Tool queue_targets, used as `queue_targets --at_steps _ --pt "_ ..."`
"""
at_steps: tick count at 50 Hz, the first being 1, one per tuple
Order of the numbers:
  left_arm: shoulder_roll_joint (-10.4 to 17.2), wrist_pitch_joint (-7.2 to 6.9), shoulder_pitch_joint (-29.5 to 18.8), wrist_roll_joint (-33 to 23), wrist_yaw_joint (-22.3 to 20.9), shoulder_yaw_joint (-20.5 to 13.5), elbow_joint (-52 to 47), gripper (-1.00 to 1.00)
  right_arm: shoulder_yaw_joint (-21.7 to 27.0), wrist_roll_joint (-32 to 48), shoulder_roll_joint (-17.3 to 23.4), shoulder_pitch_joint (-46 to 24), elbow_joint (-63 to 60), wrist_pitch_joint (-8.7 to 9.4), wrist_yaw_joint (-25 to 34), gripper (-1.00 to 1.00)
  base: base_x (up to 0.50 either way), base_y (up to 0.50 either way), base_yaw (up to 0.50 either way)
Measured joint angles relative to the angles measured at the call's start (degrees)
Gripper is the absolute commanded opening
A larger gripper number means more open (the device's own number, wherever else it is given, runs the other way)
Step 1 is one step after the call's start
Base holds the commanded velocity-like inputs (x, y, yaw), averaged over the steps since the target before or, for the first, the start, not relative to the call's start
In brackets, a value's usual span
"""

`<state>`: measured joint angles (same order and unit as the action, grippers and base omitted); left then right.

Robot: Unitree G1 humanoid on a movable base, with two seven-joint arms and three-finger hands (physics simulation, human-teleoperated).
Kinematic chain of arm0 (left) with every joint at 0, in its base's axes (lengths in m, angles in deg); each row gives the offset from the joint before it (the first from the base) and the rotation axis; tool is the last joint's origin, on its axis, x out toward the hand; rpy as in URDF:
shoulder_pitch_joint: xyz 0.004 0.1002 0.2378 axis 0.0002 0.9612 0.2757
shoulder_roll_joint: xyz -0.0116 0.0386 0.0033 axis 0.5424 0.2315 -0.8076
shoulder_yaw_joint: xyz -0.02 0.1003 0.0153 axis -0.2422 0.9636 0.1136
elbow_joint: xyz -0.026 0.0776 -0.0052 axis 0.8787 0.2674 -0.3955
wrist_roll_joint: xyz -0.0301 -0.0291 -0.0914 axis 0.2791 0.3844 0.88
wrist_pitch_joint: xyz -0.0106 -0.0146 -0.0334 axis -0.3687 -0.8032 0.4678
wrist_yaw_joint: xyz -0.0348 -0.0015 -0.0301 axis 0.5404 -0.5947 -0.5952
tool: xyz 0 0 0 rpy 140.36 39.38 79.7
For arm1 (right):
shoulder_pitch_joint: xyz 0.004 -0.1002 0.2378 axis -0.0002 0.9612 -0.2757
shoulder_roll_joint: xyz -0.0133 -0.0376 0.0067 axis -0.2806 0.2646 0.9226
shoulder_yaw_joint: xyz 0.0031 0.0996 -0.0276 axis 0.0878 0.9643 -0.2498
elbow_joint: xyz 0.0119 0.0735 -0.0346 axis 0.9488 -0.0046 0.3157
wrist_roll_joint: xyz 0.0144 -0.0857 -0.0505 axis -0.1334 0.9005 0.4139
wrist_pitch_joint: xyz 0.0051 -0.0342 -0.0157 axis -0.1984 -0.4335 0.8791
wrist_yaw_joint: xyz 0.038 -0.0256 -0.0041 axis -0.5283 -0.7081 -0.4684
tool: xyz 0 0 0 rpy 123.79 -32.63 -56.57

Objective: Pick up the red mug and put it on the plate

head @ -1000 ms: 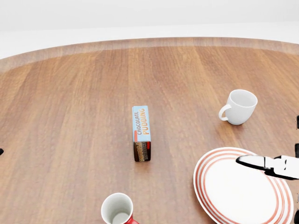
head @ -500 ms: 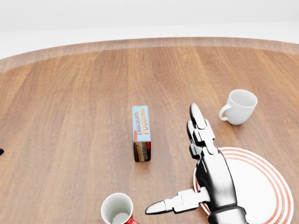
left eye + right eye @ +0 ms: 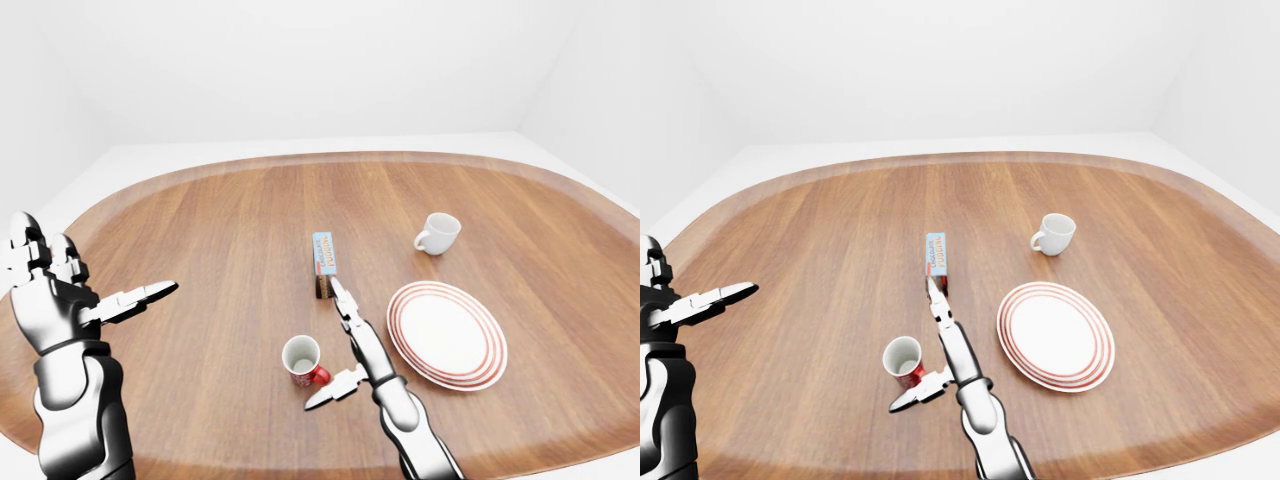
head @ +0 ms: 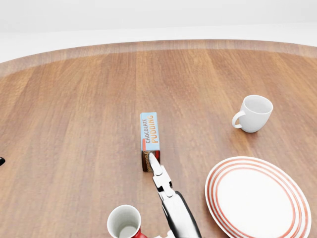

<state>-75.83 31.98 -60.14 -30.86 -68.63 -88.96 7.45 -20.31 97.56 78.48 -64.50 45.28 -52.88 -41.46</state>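
The red ceramic mug with the white inside (image 3: 302,360) stood upright on the oval brown wooden table (image 3: 220,230), closest to the robot of everything there, and it was the anchor for the whole scene. Just to the right of the mug in the left-eye view lay the silver three-finger right hand (image 3: 352,340), spread wide: two fingers stretched straight up the view past the mug, the thumb (image 3: 328,390) jutting out low below the mug's base, nothing caught between them. Whether the thumb touched the mug could not be told. Farther right of the mug sat the round white plate with red rings (image 3: 447,334), flat and bare. Well to the left of the mug, off the table's edge, the silver left hand (image 3: 70,292) was raised and open too, one finger pointing toward the mug. Beyond the mug, up the view, the light-blue chocolate pudding box (image 4: 150,141) stood on edge, the right hand's fingertips reaching up to its near end in view. Farthest from the mug, up and to the right past the plate, stood the plain white cup (image 3: 439,233), upright, its handle turned left.
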Motion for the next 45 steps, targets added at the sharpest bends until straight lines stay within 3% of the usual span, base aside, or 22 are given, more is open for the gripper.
queue_targets --at_steps 10,45 --pt "-0.1 0.00 0.0 -0.1 0.0 0.2 0.0 1.00 -2.2 1.9 -0.8 -0.3 4.8 -1.69 -0.3 1.00 0.00 0.00 0.00" --pt "-0.2 0.00 0.0 -0.1 0.1 0.3 0.0 1.00 0.5 4.7 -4.8 -4.7 21.7 -1.69 -1.2 1.00 0.00 0.00 0.00"
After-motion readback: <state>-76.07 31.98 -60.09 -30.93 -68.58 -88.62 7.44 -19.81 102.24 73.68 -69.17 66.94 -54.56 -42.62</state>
